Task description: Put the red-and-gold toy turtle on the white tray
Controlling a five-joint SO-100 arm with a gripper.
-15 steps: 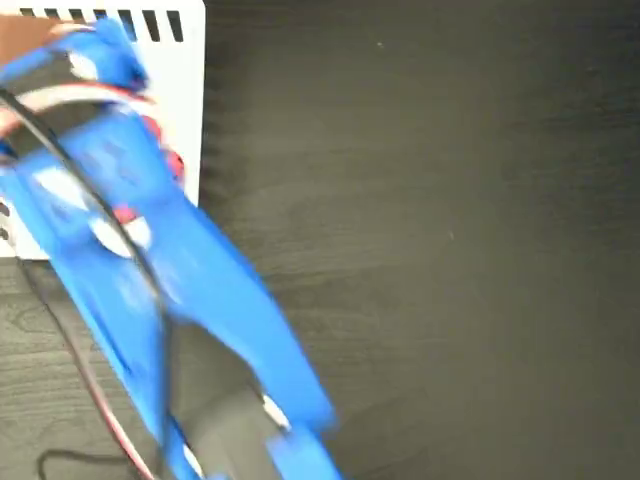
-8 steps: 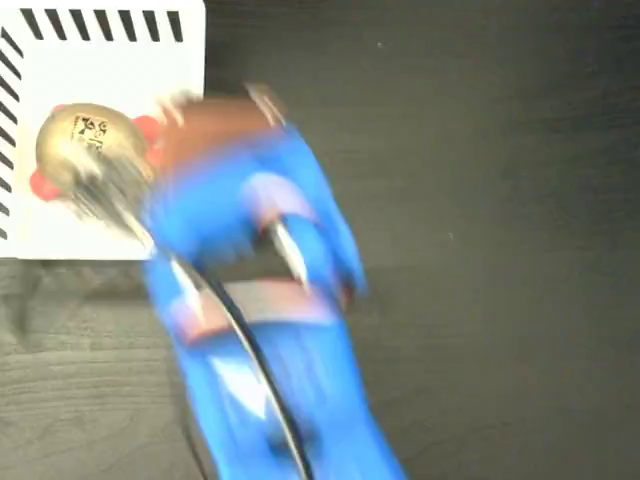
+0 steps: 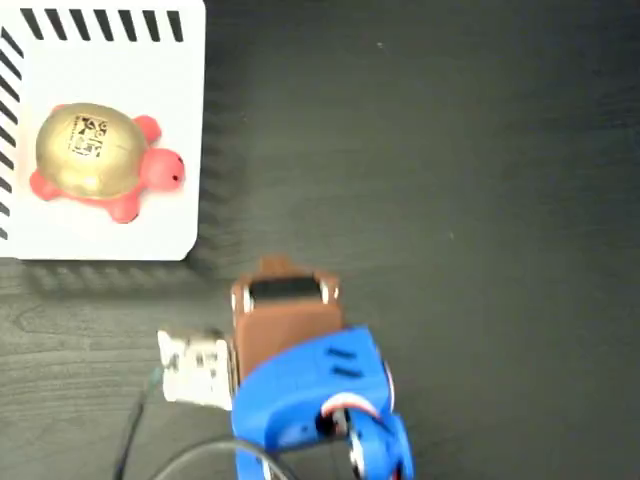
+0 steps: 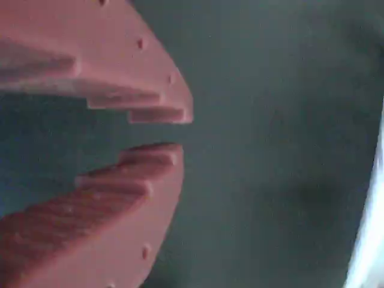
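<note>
Wrist view: gripper (image 4: 180, 133) with stepped red fingers (image 4: 90, 204), tips slightly apart, nothing between them, dark table (image 4: 270, 150) behind. Fixed view: blue arm (image 3: 310, 400) at 6 o'clock; red-and-gold toy turtle (image 3: 95, 160) sits on white tray (image 3: 110, 70) at 10 o'clock, well apart from arm

arm (image 3: 310, 400): blue shell | brown wrist block | black cable | gripper (image 4: 174, 133): stepped reddish fingers
</note>
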